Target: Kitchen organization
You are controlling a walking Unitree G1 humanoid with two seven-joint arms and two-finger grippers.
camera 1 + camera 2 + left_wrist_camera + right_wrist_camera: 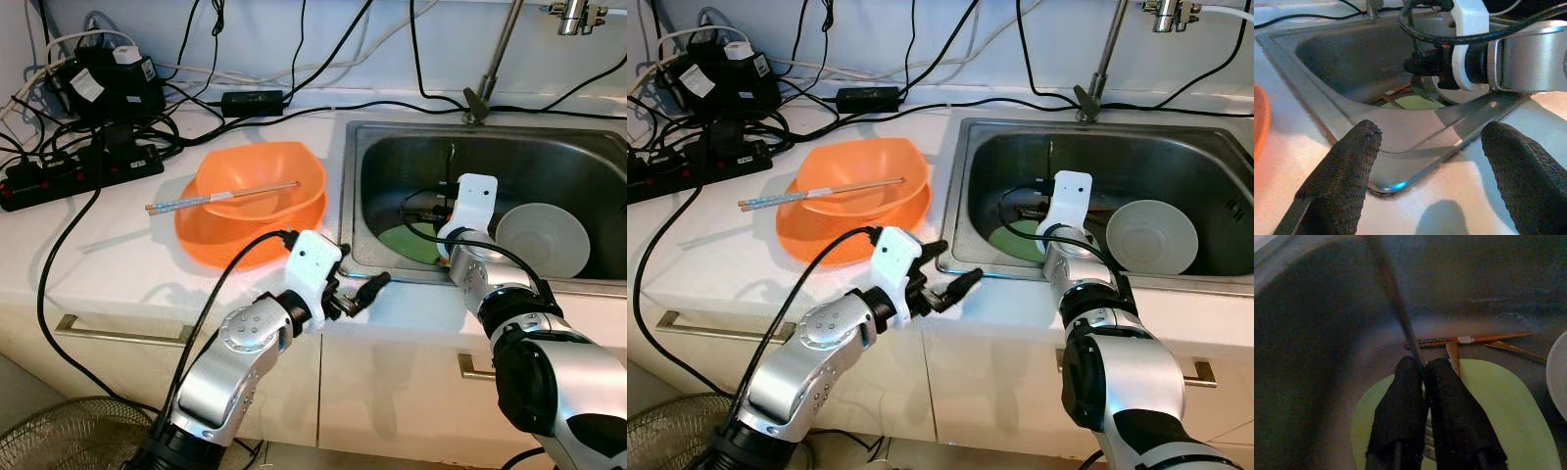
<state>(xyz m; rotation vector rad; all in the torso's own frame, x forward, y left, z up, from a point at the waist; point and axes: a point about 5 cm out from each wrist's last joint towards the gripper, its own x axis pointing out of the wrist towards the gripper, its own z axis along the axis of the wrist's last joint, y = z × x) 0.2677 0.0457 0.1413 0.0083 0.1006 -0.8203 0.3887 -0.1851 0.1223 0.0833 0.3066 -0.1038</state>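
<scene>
My right gripper [1424, 366] reaches down into the steel sink [392, 129], just above a pale green plate [1498, 401]. It is shut on a thin dark utensil [1396, 298] that stands nearly upright. Brown chopsticks [1474, 338] lie on the sink floor beyond the plate. A white bowl [542, 238] sits in the sink to the right. My left gripper [1432, 132] hovers open and holding nothing over the white counter by the sink's front left corner. Stacked orange bowls [250, 230] rest on the counter with a pair of chopsticks [225, 198] laid across them.
Power strips, adapters and tangled black cables [88, 117] crowd the counter's back left. The faucet [495, 59] rises behind the sink. A floor fan [69, 436] stands low on the left, and drawer handles [118, 333] run along the cabinet front.
</scene>
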